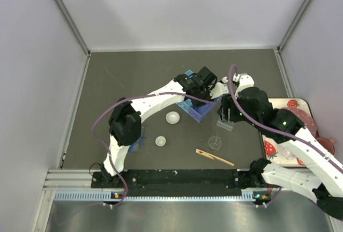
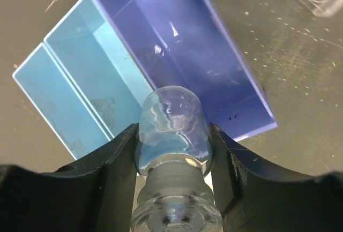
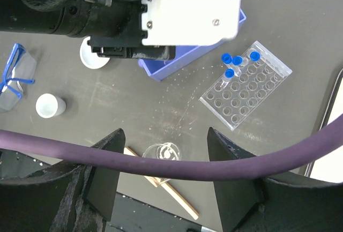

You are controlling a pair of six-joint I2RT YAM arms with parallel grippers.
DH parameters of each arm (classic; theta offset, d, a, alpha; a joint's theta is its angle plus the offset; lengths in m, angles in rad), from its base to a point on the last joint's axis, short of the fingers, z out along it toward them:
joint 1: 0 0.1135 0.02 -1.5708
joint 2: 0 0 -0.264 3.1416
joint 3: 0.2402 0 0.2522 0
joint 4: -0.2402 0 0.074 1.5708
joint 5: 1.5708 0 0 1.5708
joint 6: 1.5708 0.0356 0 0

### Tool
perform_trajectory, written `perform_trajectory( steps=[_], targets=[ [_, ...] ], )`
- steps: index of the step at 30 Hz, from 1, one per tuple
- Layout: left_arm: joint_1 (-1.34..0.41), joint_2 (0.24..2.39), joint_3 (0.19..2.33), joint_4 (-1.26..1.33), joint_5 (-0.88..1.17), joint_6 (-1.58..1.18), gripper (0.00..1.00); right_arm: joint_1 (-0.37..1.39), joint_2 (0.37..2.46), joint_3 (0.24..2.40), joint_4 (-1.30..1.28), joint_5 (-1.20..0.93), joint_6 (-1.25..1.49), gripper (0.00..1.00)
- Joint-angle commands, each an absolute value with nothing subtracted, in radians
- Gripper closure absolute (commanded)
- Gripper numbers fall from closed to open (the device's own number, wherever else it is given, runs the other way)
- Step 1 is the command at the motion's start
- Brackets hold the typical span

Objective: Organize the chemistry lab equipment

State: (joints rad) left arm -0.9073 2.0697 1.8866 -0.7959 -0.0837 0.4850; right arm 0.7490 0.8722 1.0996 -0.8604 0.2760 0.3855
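My left gripper [image 2: 172, 130] is shut on a tiny glass beaker [image 2: 172, 127] and holds it over a two-part blue bin [image 2: 161, 55]. In the top view the left gripper [image 1: 203, 82] is above the bin [image 1: 195, 110]. My right gripper [image 3: 164, 134] is open and empty, high above the table, next to the clear tube rack [image 3: 246, 84] with four blue-capped tubes [image 3: 236, 63]. Below it sit another tiny beaker [image 3: 163, 154] and the wooden clip [image 3: 185, 202]. Two round dishes [image 1: 172, 117] [image 1: 161, 141] lie left of the bin.
A purple cable [image 3: 177, 165] crosses the right wrist view. A blue-framed clear piece [image 3: 16, 76] lies at the near left. The strawberry-print tray [image 1: 270, 147] with a pink plate stands at the right edge. Grey walls close in the table.
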Motion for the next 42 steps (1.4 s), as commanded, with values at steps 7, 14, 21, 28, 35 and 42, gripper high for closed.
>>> perform_trajectory(
  steps=[7,14,21,28,35,42],
  targets=[
    [-0.93,1.956,1.787,-0.728,0.187,0.912,1.0,0.758,0.865,1.131,-0.821,0.29,0.385,0.37],
    [-0.928,1.98,1.793,-0.827,0.291,1.184,1.0,0.758,0.862,1.126,-0.825,0.293,0.385,0.37],
    [-0.927,2.08,1.911,-0.939,0.298,1.243,1.0,0.758,0.868,1.126,-0.825,0.29,0.38,0.37],
    [-0.925,2.141,1.98,-0.943,0.281,1.267,1.0,0.758,0.877,1.117,-0.824,0.287,0.373,0.37],
    [-0.917,2.201,2.032,-0.933,0.281,1.292,1.0,0.758,0.888,1.111,-0.824,0.288,0.37,0.37],
    [-0.908,2.238,2.051,-0.923,0.291,1.293,1.0,0.756,0.899,1.095,-0.815,0.302,0.365,0.37]
  ],
)
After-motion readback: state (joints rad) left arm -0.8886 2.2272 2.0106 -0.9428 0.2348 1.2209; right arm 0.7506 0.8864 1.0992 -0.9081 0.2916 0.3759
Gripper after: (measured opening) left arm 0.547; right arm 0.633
